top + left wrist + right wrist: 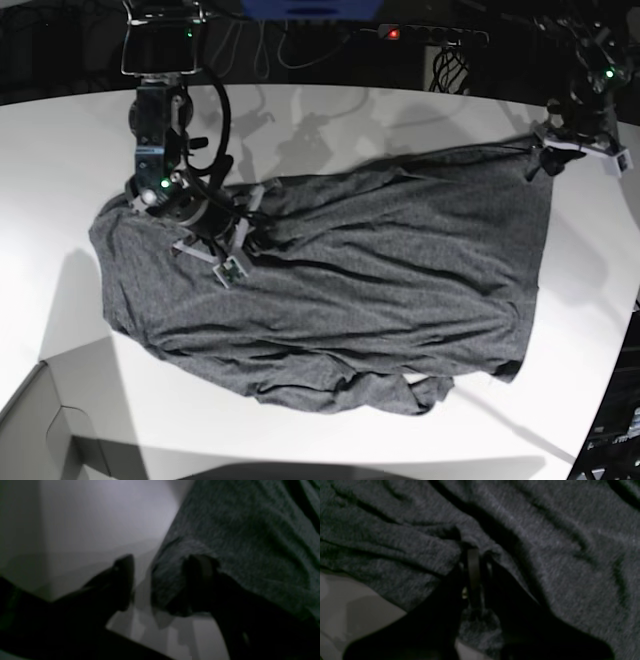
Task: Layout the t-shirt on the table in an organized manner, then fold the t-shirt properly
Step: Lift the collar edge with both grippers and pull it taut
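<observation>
- Closest to the lens in the left wrist view are the left gripper's (157,582) two dark fingers, spread apart. One sits over bare table, the other is up against the edge of the t-shirt (237,537), maybe under a bit of it. Cloth sits in the gap, but they're not pinching it as far as I can tell.
- Over on the right wrist view, the right gripper (473,555) is pressed together on a bunched ridge of the shirt. You can see the fabric puckering right at the tips, so it's definitely got a fold of cloth.
- From the base view the shirt is spread across the middle of the white table (330,120), a rough wide slab shape, but honestly still pretty messy: wrinkles all over, and the near edge is rumpled and rolled under itself.
- Right arm is planted on the shirt's end at that view's left, while the left arm hangs at the far corner on the view's right, at the shirt's edge.
- Progress-wise I'd call it mid-layout. It's opened out, not balled up, but the sleeves and hem aren't squared off.
- No fold done yet, so flattening plus all the folding is still left.
</observation>
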`<move>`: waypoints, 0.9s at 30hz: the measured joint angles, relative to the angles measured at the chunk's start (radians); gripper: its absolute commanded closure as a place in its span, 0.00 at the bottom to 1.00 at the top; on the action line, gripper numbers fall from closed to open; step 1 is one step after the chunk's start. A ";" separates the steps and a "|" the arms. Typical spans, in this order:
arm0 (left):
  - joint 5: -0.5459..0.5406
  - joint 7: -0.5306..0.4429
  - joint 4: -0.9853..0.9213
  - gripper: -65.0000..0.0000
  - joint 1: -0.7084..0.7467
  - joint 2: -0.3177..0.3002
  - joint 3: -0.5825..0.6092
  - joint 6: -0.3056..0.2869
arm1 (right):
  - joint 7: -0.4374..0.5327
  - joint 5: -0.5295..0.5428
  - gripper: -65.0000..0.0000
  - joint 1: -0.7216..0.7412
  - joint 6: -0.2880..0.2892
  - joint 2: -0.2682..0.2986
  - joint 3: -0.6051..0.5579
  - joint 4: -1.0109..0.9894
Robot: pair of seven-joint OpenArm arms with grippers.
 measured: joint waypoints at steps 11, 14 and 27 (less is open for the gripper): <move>-0.005 -0.005 0.027 0.31 -0.002 -0.001 -0.132 0.000 | 0.000 0.000 0.73 -0.005 0.000 0.000 0.002 0.000; -0.005 -0.008 0.027 0.26 0.011 -0.001 -0.140 0.000 | -0.003 -0.004 0.62 -0.011 0.000 0.009 0.004 0.024; -0.007 -0.009 0.016 0.19 -0.007 0.075 -0.135 0.000 | 0.143 0.000 0.43 -0.210 -0.014 0.011 0.070 0.228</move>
